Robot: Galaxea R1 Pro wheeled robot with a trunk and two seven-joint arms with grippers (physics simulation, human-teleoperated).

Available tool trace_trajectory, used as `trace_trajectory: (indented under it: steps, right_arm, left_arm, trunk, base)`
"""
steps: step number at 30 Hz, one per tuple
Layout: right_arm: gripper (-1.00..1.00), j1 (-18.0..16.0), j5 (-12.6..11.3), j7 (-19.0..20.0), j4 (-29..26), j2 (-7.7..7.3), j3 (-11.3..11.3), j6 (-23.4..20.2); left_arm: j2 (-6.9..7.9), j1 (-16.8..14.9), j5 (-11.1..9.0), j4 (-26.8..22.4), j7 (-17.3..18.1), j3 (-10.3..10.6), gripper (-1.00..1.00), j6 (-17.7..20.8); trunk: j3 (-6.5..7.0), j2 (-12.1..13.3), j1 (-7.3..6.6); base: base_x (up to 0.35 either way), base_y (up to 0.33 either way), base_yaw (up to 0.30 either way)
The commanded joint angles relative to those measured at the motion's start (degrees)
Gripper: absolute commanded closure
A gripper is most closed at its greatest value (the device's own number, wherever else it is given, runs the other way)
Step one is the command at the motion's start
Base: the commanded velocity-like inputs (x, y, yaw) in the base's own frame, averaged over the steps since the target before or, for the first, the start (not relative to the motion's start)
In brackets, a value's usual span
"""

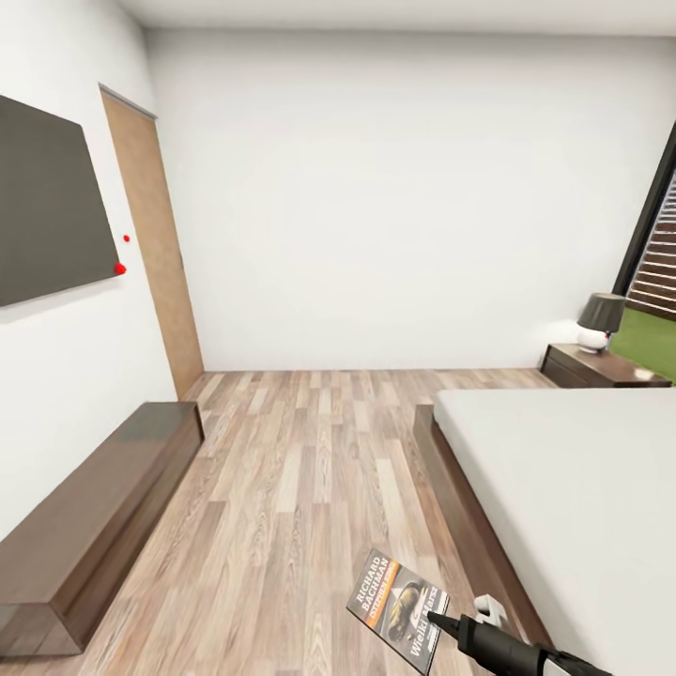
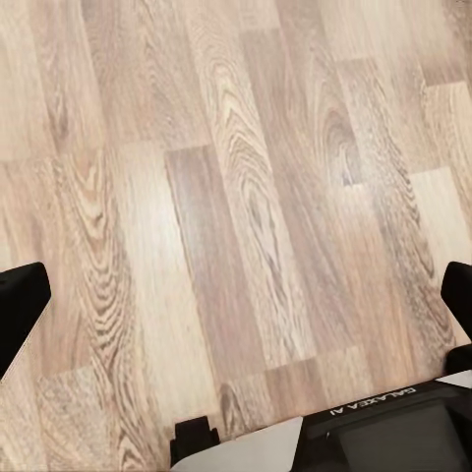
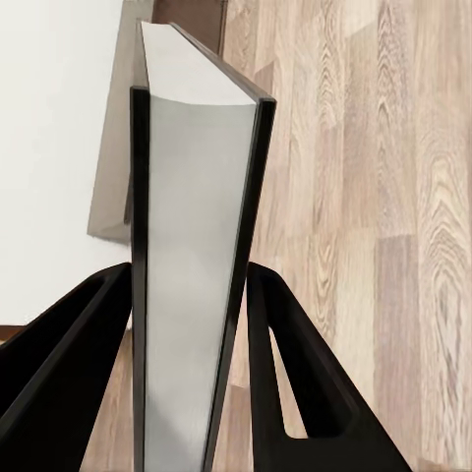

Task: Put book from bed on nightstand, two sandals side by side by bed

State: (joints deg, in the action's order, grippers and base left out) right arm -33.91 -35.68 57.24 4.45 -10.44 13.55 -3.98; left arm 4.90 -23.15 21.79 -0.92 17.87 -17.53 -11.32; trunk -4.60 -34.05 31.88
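Observation:
The book (image 1: 398,608), dark-covered with white "RICHARD BACHMAN" lettering and an orange band, hangs above the wood floor near the bed's foot, with my right gripper (image 1: 437,623) shut on its lower edge. In the right wrist view the book (image 3: 187,265) stands edge-on, pale pages between dark covers, clamped by both black fingers (image 3: 285,374). The bed (image 1: 573,488), with its pale mattress and dark frame, fills the right side. A nightstand (image 1: 591,368) stands beyond it by the window. My left gripper (image 2: 236,315) is open over bare floor, its fingertips (image 2: 20,305) spread wide.
A low dark wooden bench (image 1: 94,526) runs along the left wall under a dark wall screen (image 1: 47,202). A wooden door (image 1: 155,244) is at the far left. A lamp (image 1: 599,322) sits on the nightstand. Open plank floor (image 1: 310,451) lies between bench and bed.

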Motion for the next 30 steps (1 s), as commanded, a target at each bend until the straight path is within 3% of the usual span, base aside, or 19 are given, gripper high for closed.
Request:
trace_trajectory:
  steps: [1, 30]
  right_arm:
    - [1.0, -0.1, -0.62, 0.31, 0.14, 0.02, 0.07, -0.4]
    - [1.0, -0.1, -0.55, 0.3, 0.14, 0.07, 0.07, -0.4]
  left_arm:
    - [0.02, -0.05, 0.54, 0.04, 0.15, -0.49, -1.0, -0.19]
    - [0.02, -0.05, 0.54, 0.04, 0.15, -0.49, -1.0, -0.19]
  trunk:
    - [-0.11, -0.09, 0.05]
    - [-0.11, -0.09, 0.05]
  base:
    - [0.259, 0.0, 0.0]
    - [0.259, 0.0, 0.0]
